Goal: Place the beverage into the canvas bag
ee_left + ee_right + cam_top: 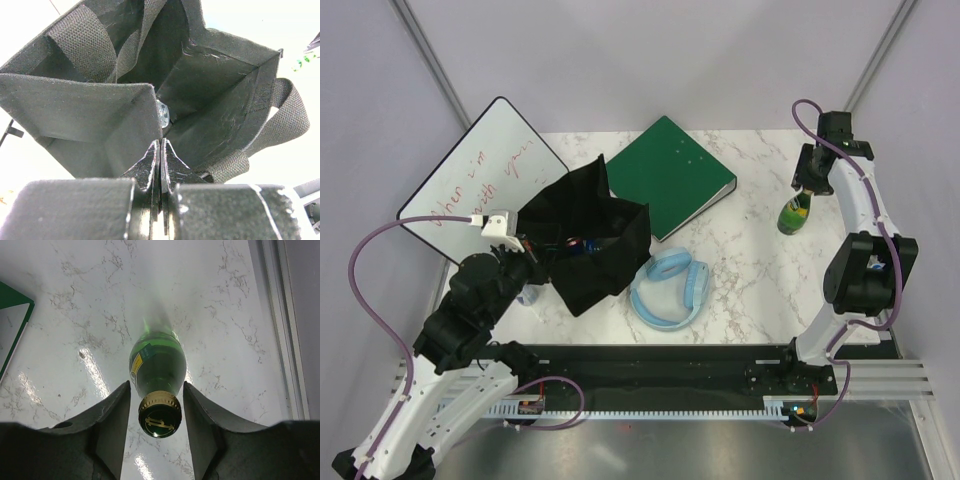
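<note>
The beverage is a green glass bottle with a gold-marked cap, standing upright at the table's right side. My right gripper hangs over it. In the right wrist view the fingers flank the bottle at its neck, and my right gripper is open with a gap on each side of the cap. The canvas bag is black and floppy and stands with its mouth open at centre left. My left gripper is shut on its near rim. The left wrist view looks into the bag past the pinched left gripper.
A green binder lies behind the bag. A whiteboard with red writing leans at the far left. Blue headphones lie to the right of the bag. A small clear item sits inside the bag. The table's metal edge runs right of the bottle.
</note>
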`<state>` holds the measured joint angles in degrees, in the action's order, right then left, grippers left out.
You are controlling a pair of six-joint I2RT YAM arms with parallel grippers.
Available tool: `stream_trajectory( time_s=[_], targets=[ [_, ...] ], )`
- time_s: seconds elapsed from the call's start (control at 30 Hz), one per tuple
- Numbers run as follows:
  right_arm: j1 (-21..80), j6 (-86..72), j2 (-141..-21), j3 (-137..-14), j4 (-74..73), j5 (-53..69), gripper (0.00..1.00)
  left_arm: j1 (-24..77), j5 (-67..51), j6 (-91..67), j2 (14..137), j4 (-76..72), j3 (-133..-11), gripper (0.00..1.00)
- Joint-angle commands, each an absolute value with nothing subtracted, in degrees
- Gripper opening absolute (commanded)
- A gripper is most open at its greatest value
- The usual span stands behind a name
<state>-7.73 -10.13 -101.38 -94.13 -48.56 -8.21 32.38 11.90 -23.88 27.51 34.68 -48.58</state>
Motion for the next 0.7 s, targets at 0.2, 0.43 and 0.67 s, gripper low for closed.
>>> stream_trajectory(
  time_s=[0.2,0.43,0.67],
  targets=[
    [-7.6,-9.4,-99.5,-94.5,-49.9,-8.6,0.55,32.4,12.9,-22.1,27.6,33.1,-49.0,0.02],
    [-7.6,-8.7,-100.1,-94.0,-49.9,-7.9,0.54,32.4,13.1,-22.3,27.1,33.0,-48.7,0.02],
    [-7.6,-9.2,-100.4,-95.3,-50.1,-6.3,0.35,32.4,13.4,-22.0,27.0,33.1,-49.0,0.02]
  ],
)
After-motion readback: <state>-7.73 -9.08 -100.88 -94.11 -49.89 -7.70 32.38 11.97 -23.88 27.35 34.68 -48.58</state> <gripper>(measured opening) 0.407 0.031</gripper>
